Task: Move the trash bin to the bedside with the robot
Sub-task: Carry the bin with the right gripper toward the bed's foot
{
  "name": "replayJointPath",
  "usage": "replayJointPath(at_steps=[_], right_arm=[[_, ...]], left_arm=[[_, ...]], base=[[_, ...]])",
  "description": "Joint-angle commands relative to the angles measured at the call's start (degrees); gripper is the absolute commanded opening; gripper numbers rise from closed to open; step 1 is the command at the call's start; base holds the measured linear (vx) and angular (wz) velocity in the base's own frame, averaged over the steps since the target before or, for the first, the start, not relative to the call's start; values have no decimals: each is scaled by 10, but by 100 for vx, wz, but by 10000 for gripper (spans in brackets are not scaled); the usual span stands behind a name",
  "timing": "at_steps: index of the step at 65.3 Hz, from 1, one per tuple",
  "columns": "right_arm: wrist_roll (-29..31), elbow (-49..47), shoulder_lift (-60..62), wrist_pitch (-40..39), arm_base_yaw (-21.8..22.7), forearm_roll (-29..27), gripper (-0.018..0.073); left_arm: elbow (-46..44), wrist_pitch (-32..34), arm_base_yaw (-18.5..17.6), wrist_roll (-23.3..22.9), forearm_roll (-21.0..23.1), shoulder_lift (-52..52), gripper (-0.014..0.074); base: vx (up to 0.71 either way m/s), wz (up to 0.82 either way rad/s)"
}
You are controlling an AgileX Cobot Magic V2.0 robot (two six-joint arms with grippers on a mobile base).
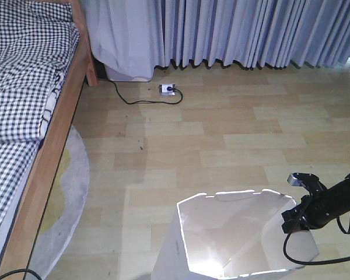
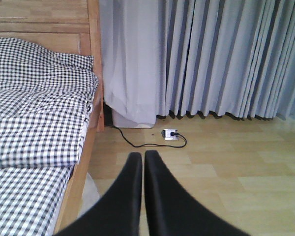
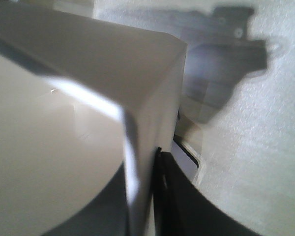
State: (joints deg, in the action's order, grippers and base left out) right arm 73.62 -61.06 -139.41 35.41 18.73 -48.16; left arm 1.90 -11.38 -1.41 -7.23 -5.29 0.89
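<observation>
The white trash bin [image 1: 221,233] is held up off the wood floor at the bottom centre of the front view, its notched rim open upward. My right gripper [image 1: 293,219] comes in from the right and is shut on the bin's right rim. In the right wrist view the bin wall [image 3: 88,147] is pinched in the right gripper [image 3: 142,196]. The bedside, a wooden bed frame [image 1: 49,157] with checked bedding [image 1: 23,76], lies along the left, apart from the bin. My left gripper [image 2: 140,156] is shut on nothing and points at the floor beside the bed frame [image 2: 86,147].
A white power strip [image 1: 167,89] with a black cable lies on the floor near the grey curtains [image 1: 251,29]. A pale round rug [image 1: 70,192] pokes out from under the bed. A white unit [image 1: 128,73] stands under the curtain by the bed's head.
</observation>
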Motion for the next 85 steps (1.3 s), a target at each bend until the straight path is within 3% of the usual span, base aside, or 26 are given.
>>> replayJointPath(at_steps=[1, 85], right_arm=[[-1, -4, 43, 118, 2, -31, -6], [-1, -4, 43, 118, 2, -31, -6]], left_arm=[[15, 46, 0, -1, 0, 8, -6], [15, 46, 0, -1, 0, 8, -6]], base=[[34, -2], [31, 2]])
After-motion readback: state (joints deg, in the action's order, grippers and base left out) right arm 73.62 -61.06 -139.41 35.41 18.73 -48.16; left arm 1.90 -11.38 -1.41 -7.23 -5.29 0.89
